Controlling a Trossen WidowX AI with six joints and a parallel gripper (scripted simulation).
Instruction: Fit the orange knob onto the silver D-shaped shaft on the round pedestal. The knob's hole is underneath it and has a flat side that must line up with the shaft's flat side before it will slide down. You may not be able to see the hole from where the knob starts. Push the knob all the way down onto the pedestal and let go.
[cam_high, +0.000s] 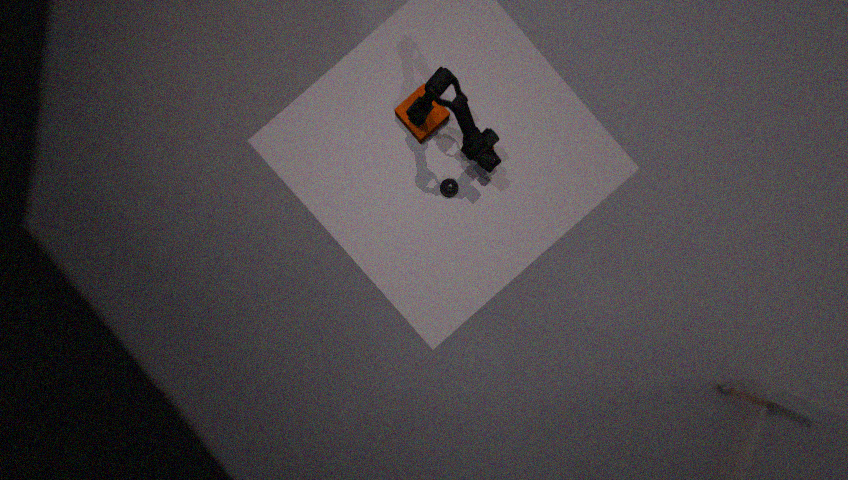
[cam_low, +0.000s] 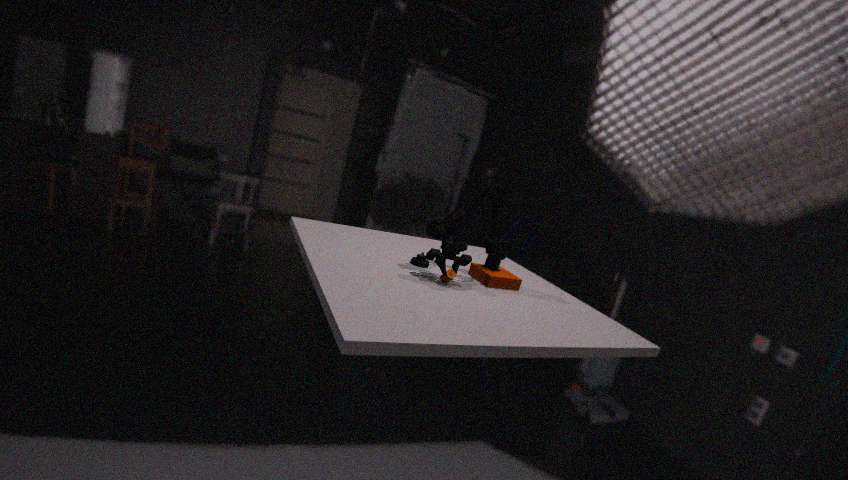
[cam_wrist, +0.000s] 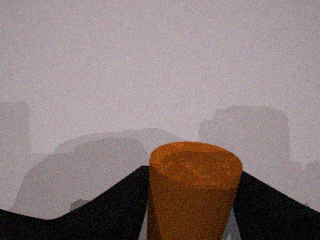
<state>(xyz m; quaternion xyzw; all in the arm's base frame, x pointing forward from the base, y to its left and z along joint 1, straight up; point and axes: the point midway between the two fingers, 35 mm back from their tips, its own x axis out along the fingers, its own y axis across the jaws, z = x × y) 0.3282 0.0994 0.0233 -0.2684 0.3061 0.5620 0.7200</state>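
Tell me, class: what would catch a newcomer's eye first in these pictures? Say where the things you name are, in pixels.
Probably the orange base block (cam_high: 403, 114) (cam_low: 503, 280) under the black arm (cam_high: 465, 118), toward one side of the pale tabletop (cam_high: 428, 267) (cam_low: 476, 321). In the wrist view, the orange knob (cam_low: 448, 275) (cam_wrist: 192, 200) stands out between the dark fingers of the gripper (cam_wrist: 191, 176). The bright gridded panel (cam_low: 720, 101) dominates the exterior view's upper right.

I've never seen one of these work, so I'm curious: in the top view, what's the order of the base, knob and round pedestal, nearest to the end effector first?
1. Knob: between the end effector's fingers.
2. Pedestal: off to one side.
3. Base: under the arm's foot.
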